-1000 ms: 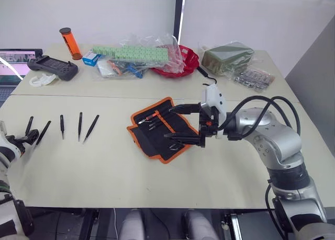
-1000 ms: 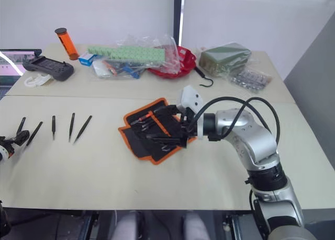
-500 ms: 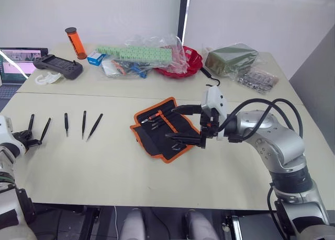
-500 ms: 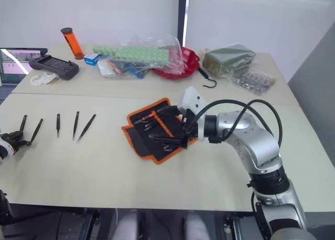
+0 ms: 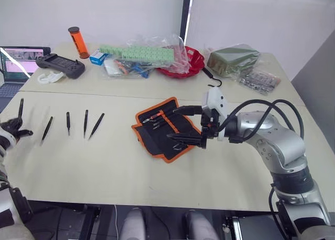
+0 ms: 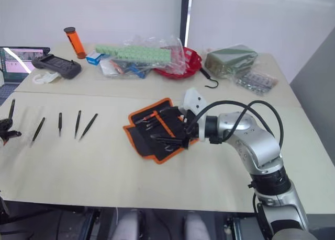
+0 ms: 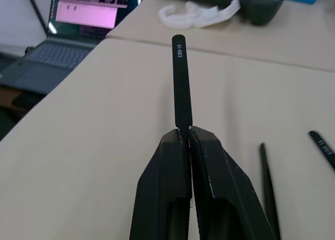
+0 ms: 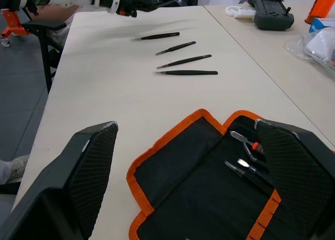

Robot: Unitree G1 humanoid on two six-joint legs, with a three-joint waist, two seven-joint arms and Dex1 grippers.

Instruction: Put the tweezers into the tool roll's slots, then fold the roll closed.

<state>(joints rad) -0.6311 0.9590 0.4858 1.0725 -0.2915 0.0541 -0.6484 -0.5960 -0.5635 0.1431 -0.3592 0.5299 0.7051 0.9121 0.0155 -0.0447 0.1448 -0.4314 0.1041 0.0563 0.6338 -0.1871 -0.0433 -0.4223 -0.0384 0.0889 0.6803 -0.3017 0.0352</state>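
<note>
One of the tweezers [image 7: 182, 83] is clamped in the left claw [image 7: 189, 140], held off the table [image 5: 104, 161] at its far left with the blunt end pointing up. The pinch is near the middle of the shaft. The other four tweezers [image 5: 85, 123] lie in a row on the table, well apart from the roll [image 5: 166, 128].

The roll lies open in the middle of the table — orange edging all around, some small tools already in the slots [image 8: 246, 169]. The right claw [image 5: 187, 126] is spread wide over the roll's right side; whether it touches the fabric cannot be told.

The tweezers are judged to be light, stiff and smooth, so they may turn or slip in a two-finger pinch. The fine tip can be bent if it is pushed against the fabric at an angle. A hold near the middle or the blunt end is probably best, so that the point is left free to enter a slot.

The roll is soft and thin — it will likely shift or wrinkle when a tweezer is pushed in, and should be held down at an edge.
</note>
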